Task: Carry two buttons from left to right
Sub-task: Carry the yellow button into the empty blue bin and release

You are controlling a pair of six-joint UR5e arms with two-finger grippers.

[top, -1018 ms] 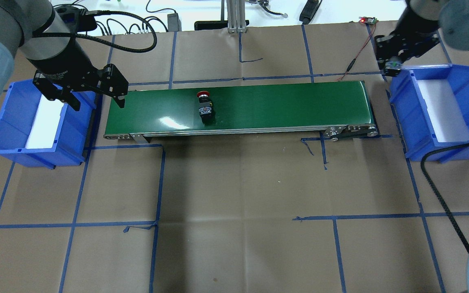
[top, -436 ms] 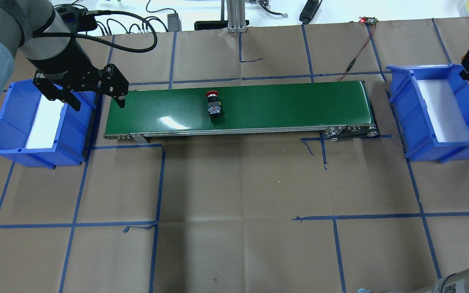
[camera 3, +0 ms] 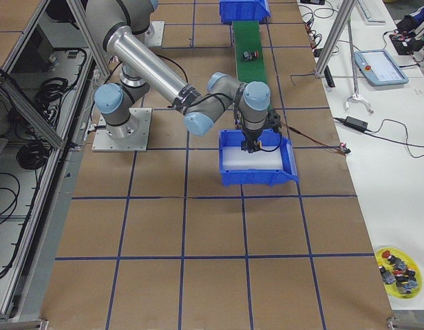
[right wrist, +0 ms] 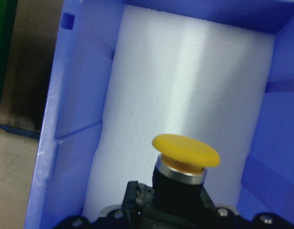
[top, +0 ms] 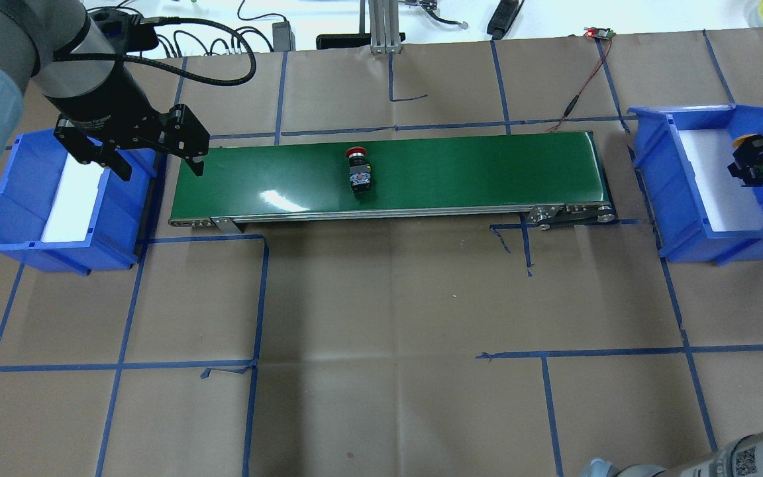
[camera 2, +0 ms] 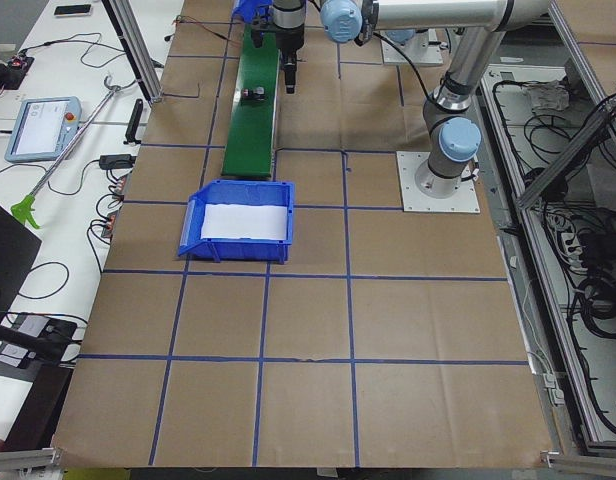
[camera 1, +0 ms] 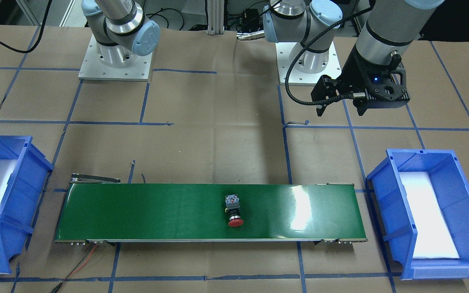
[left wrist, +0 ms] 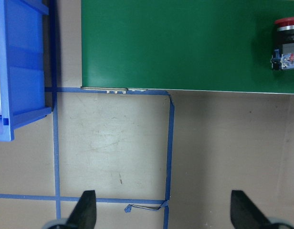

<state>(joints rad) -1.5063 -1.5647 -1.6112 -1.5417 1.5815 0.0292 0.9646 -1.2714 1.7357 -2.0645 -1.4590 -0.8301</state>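
The red button [top: 358, 169] lies on its side near the middle of the green conveyor belt [top: 474, 172]; it also shows in the front view [camera 1: 233, 210] and the left wrist view [left wrist: 286, 45]. My left gripper [top: 158, 171] is open and empty, held above the belt's left end beside the left blue bin [top: 116, 218]. My right gripper [top: 756, 164] is shut on the yellow button [right wrist: 185, 151] and holds it over the white foam inside the right blue bin [top: 653, 156].
A yellow dish of spare buttons [camera 3: 398, 265] sits off the table's far right corner. A small circuit board with red wires [top: 597, 32] lies behind the belt's right end. Cables and a metal post stand along the back edge.
The red button has ridden rightward along the belt. My right gripper has moved from the belt's right end to over the right bin with the yellow button. The left arm has not moved.
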